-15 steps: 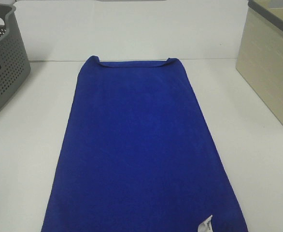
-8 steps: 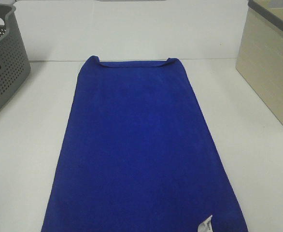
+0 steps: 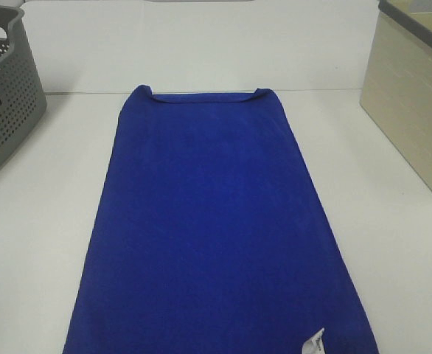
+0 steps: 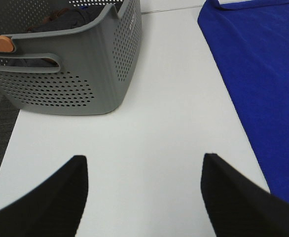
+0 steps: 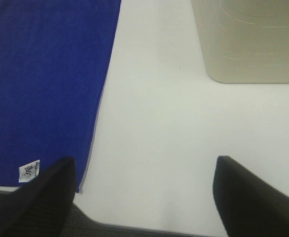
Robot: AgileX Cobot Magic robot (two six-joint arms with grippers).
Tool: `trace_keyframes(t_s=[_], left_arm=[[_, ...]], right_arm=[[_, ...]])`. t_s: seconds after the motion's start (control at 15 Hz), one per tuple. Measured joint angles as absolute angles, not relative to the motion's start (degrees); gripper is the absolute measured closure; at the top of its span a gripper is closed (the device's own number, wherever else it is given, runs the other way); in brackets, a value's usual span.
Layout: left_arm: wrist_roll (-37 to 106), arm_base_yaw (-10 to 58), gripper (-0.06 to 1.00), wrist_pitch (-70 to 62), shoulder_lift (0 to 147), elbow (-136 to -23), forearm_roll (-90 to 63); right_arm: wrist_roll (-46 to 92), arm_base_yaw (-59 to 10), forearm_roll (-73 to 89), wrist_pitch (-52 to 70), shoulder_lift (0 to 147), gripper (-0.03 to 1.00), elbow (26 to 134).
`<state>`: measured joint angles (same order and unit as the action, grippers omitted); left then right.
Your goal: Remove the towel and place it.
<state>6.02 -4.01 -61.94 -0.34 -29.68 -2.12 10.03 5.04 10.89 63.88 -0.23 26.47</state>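
Observation:
The royal-blue towel [image 3: 212,228] lies flat down the middle of the white table [image 3: 393,251], its far edge folded over and a small white tag [image 3: 314,344] at its near right corner. No gripper shows in the exterior high view. In the left wrist view my left gripper [image 4: 144,195] is open and empty over bare table, the towel [image 4: 263,74] off to one side. In the right wrist view my right gripper [image 5: 144,197] is open and empty near the table's front edge, beside the towel [image 5: 46,79] and its tag [image 5: 29,171].
A grey perforated basket [image 3: 2,110] stands at the far left and holds dark items [image 4: 60,19]. A beige basket [image 3: 415,96] stands at the far right and also shows in the right wrist view [image 5: 248,39]. Bare table lies on both sides of the towel.

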Motion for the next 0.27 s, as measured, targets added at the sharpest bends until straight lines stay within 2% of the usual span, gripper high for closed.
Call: trace_keyframes(t_s=[0.27], left_arm=[[6.0, -4.0, 0.32, -61.9, -0.3, -29.7, -2.1]], right_arm=[[10.0, 5.0, 10.9, 63.9, -0.2, 0.21, 26.5]])
